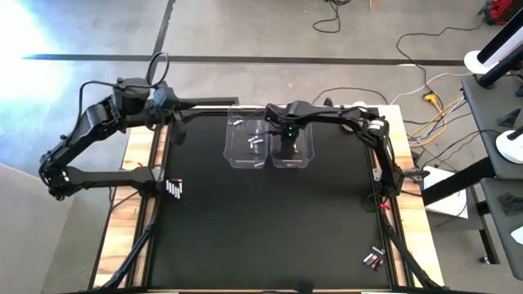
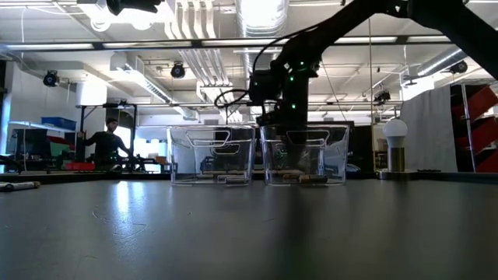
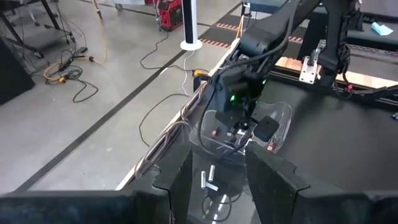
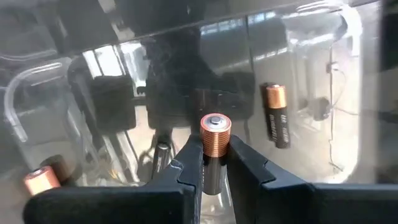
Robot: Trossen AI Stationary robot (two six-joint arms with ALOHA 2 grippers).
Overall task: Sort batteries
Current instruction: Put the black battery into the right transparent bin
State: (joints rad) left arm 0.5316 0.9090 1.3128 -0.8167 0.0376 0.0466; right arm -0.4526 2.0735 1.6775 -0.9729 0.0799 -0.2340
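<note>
Right gripper: arm stretched in from right, reaching down at far centre, fingers clamped on battery. Left gripper: at far left, raised, fingers parted.

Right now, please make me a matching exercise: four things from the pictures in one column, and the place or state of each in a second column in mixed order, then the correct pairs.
Things:
1. right end effector
2. left end effector
3. silvery batteries
4. battery group at the table's left edge

Places or states:
A. lying in the left clear bin
B. open, holding nothing, at the table's far left
C. outside both bins, on the black mat
D. shut on a copper-topped battery, inside the right clear bin

Pairs: 1-D, 2-B, 3-A, 4-C
</note>
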